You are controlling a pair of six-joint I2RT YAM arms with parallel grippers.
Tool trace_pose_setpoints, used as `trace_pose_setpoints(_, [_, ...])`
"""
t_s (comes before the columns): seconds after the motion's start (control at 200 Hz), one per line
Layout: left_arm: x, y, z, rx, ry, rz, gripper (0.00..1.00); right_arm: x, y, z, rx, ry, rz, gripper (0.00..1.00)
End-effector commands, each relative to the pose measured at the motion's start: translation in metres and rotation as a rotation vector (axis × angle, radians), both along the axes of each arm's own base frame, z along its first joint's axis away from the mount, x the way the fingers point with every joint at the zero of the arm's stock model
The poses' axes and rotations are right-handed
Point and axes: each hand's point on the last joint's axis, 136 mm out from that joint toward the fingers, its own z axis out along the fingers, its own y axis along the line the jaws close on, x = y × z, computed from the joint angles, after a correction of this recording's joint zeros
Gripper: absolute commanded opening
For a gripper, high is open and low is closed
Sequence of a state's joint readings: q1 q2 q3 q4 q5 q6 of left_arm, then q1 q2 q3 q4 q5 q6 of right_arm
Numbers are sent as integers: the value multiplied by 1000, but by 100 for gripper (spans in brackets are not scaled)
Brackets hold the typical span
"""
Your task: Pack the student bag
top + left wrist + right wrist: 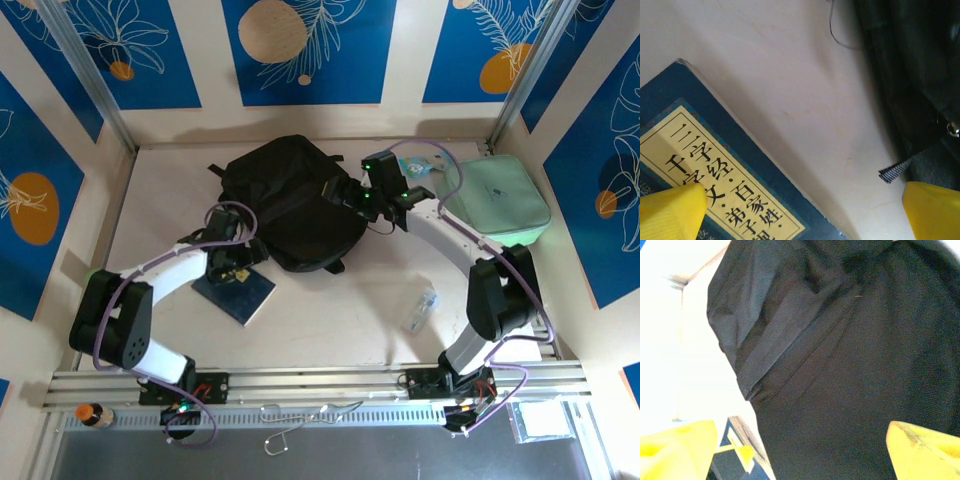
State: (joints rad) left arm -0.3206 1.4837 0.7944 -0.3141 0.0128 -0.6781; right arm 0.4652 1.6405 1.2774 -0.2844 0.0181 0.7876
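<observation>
Black soft fabric marks the student bag [290, 205], which lies flat near the middle of the white table [340, 320], a little toward the far side, with its rounded body spread wide and a strap pointing out at its far-left corner. Just beside the bag's near-left edge lies a blue book [235, 293], flat on the table, with a pale yellow label that carries Chinese characters. The left gripper [800, 210] hangs low over the strip of bare table between this book and the bag. Its jaws stand wide apart and nothing is between them. One yellow fingertip [670, 210] is over the book's cover, and the other is beside the bag's edge, close to a short grey strap end [895, 171]. The right gripper [800, 450] is over the bag's right part and points down at the dark cloth. Its yellow fingers [925, 450] are also well spread, with folded fabric seen between them. It has hold of nothing I can see, and whether the pads touch the cloth I cannot tell. To the right of the bag, well apart from it, a mint-green zip case [497, 198] lies flat. A small clear item [421, 310] lies on the table toward the near-right of the bag, too small to identify.
</observation>
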Motion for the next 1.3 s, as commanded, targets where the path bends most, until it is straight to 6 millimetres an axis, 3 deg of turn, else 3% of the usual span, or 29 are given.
trace_pose_setpoints(0.0, [11, 7, 33, 30, -63, -36, 100, -8, 27, 8, -28, -35, 132, 87])
trace_pose_setpoints(0.1, [5, 19, 58, 53, -93, -10, 100, -19, 57, 11, -78, -67, 257, 85])
trace_pose_setpoints(0.21, [-15, 43, 63, 62, -67, 68, 98, -38, 99, 1, -143, -59, 438, 79])
trace_pose_setpoints(0.38, [-53, 76, 44, 36, 11, 204, 94, -70, 164, -23, -213, -60, 660, 76])
trace_pose_setpoints(0.485, [-72, 82, 25, -39, 63, 276, 91, -84, 196, -41, -206, -33, 752, 72])
trace_pose_setpoints(0.575, [-84, 85, 12, -88, 96, 347, 80, -90, 213, -63, -232, 8, 801, 65])
trace_pose_setpoints(0.7, [-87, 83, 5, -140, 81, 421, 69, -94, 226, -91, -277, 70, 819, 56])
trace_pose_setpoints(0.945, [-91, 79, -7, -187, 92, 456, 63, -103, 234, -128, -312, 152, 847, 41])
trace_pose_setpoints(1.295, [-88, 73, -17, -224, 112, 454, 55, -104, 227, -158, -365, 216, 834, 28])
